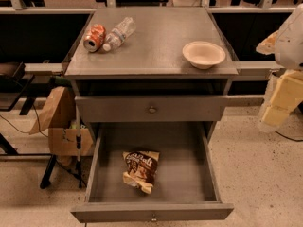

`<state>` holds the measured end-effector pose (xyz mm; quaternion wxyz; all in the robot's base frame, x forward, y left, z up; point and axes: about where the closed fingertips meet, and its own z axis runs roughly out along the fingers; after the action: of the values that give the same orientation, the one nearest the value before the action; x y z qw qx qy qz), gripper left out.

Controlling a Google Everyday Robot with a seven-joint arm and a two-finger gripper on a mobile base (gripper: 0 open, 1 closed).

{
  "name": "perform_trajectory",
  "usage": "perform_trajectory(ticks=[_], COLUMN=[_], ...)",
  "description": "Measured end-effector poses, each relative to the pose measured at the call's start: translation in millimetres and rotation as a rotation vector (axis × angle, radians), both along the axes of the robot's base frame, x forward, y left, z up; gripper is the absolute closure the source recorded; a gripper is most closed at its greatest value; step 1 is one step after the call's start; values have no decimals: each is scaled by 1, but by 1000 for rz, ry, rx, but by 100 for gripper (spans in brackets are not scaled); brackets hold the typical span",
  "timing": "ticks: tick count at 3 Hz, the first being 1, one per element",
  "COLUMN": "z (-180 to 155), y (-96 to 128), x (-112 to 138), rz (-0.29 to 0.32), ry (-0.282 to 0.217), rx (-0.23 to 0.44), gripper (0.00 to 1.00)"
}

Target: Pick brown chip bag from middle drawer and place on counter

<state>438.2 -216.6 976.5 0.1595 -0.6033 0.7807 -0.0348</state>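
While brown chip bag (140,170) lies in middle drawer (185,174), hand (278,103) cropped right, state unclear.

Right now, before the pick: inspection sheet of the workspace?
Surface: counter, flat grey metal.
Job's things: brown chip bag lying on the floor of the open middle drawer, slightly left of centre; not yet on the counter.
Clutter: orange soda can and clear bottle on their sides, back left; bowl upright, front right; upper drawer shut.
Grippers: gripper at the right edge, beside the cabinet, outside the drawer.
Cables: thin dark cable on the floor, left.
Surroundings: paper bag and cardboard box left of the cabinet.
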Motion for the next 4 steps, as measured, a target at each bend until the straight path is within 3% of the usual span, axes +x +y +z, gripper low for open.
perform_trajectory(ticks=[2,3,4], z=[-10,-49,-111], y=[7,33,76], x=[4,19,32], rz=[-27,-100,-188], ry=[9,52,113], rx=[16,44,98], gripper=[0,0,0])
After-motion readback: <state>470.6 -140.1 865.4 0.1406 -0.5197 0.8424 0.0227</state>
